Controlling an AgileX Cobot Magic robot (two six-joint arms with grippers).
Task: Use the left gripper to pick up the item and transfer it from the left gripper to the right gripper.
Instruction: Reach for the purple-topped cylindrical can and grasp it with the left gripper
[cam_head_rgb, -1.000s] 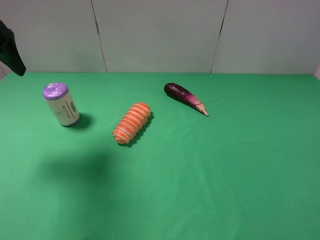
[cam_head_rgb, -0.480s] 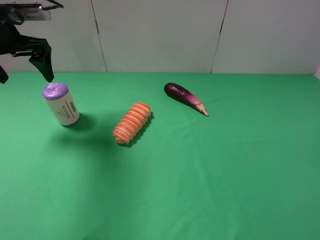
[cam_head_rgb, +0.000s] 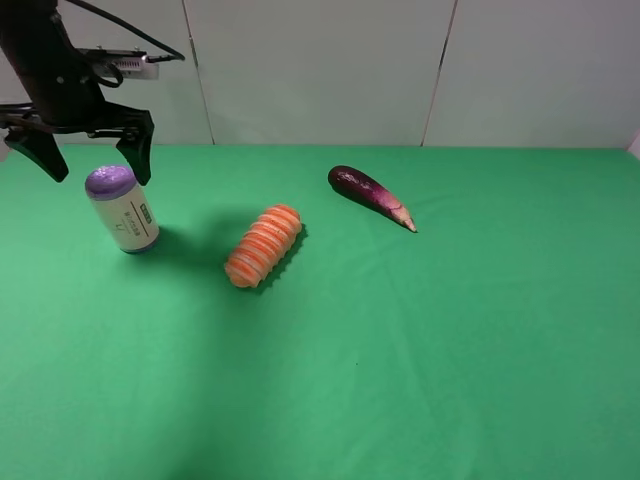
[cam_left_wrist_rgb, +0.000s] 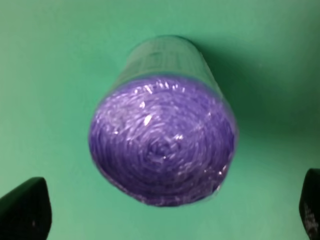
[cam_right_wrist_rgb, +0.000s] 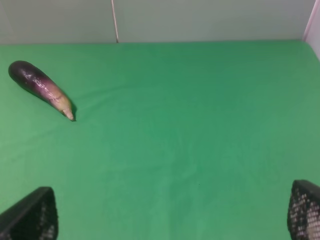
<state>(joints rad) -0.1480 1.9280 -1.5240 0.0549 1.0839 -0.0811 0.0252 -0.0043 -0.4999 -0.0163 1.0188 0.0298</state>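
Rightward, roll and eggplant lie apart from item, seemingly beneath left tool.

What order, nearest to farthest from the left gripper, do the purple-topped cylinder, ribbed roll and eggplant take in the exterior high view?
From the left gripper:
1. Purple-topped cylinder, just below its open jaws, far left.
2. Ribbed roll, left of centre.
3. Eggplant, right of centre, toward the back.

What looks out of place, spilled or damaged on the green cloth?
Nothing stands out. The cream-white cylinder with the crinkled purple top stands on its base; the orange-and-white ribbed roll and the dark purple eggplant lie whole and apart on the green cloth. Nothing is spilled.
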